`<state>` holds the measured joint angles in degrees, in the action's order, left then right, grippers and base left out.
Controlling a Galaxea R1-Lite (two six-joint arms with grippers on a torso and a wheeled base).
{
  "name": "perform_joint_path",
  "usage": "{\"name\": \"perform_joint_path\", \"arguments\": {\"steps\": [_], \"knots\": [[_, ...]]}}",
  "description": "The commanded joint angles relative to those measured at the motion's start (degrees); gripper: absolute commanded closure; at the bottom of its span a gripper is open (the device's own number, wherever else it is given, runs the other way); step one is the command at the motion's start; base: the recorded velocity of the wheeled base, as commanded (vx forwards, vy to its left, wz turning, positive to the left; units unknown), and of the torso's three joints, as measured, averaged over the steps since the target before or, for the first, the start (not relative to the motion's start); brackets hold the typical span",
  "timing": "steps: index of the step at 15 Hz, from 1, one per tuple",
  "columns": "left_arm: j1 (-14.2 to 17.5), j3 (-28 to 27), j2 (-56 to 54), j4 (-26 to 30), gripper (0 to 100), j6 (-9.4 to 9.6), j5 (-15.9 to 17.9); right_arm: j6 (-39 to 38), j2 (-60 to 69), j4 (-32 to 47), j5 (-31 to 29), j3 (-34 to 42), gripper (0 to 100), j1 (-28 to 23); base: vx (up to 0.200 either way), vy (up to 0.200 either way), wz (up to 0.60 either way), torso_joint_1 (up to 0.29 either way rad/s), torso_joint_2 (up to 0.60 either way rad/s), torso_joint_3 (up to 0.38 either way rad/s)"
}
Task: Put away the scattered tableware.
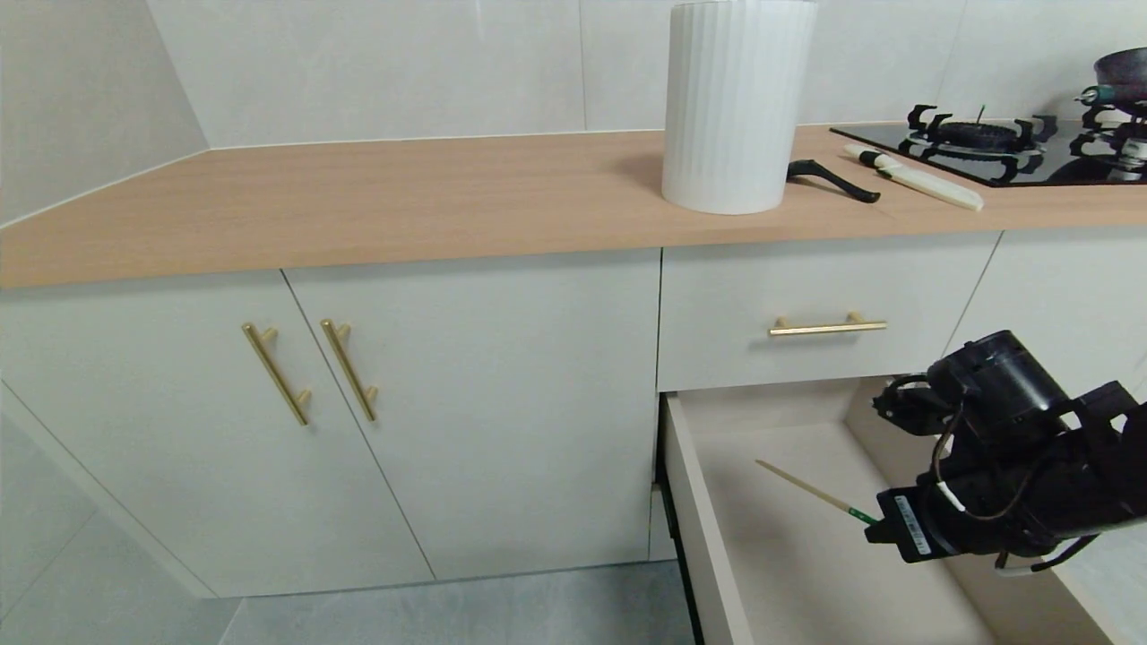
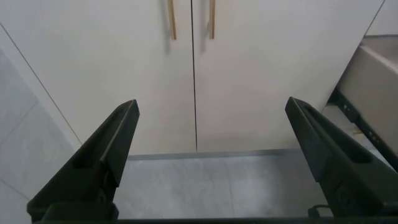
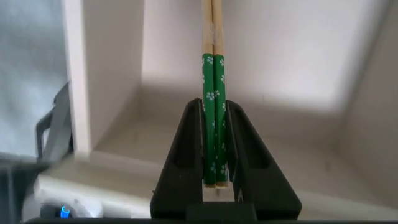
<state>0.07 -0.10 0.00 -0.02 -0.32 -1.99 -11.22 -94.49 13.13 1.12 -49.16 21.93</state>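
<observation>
Surface: The wooden surface (image 1: 358, 206) ran the full width of the kitchen unit. It carried the loose items listed below, all towards your right side.
Drawer: The lower drawer (image 1: 694, 502) stood pulled out beneath a shut one. I judged it to be the intended store, since your load hung over its open interior.
Container: A tall white ribbed container (image 1: 737, 107) stood upright on the surface near the hob (image 1: 977, 143). It hid the working end of the utensil beside it.
Left fingers: Your left fingers (image 2: 115, 146) were spread wide and held nothing. They faced the shut cabinet doors (image 2: 261, 62) low down, and I judged them parked clear of the work.
Right fingers: Your right fingers (image 3: 180, 155) were drawn in narrow on the chopsticks, one on each side. The grip sat at the green end, so the bare length projected ahead into the drawer.
Knife: A pale knife (image 1: 914, 177) lay flat at the hob's front edge, not yet put away.
Utensil: A black-handled utensil (image 1: 833, 179) lay between the container and the knife.
Chopsticks: The chopsticks (image 1: 806, 488) were held as a pair, side by side, over the drawer floor. Whether the tips touched it, I could not tell.
</observation>
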Motion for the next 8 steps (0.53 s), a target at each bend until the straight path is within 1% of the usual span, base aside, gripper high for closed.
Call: {"name": "perform_joint_path", "arguments": {"steps": [1, 3, 6, 8], "knots": [[0.01, 0.01, 0.09, -0.06, 0, -0.03, -0.03, 0.14, -4.12, -3.99, -0.24, -0.76, 100, -0.05, 0.000, 0.000, 0.00, -0.041, 0.11, 0.056], [0.01, 0.01, 0.09, -0.06, 0, -0.03, -0.03, 0.40, -6.94, -6.98, -2.00, -1.11, 100, 0.04, 0.000, 0.000, 0.00, -0.011, 0.04, 0.021], [0.01, 0.01, 0.09, 0.02, 0, -0.03, -0.03, 0.32, -18.63, -12.87, -5.52, -4.27, 100, 0.04, 0.000, 0.000, 0.00, 0.000, 0.00, 0.000], [0.01, 0.01, 0.09, -0.06, 0, -0.03, 0.05, 0.05, -24.60, -16.21, -6.04, -4.80, 100, -0.05, 0.000, 0.000, 0.00, 0.000, 0.00, 0.000]]}}
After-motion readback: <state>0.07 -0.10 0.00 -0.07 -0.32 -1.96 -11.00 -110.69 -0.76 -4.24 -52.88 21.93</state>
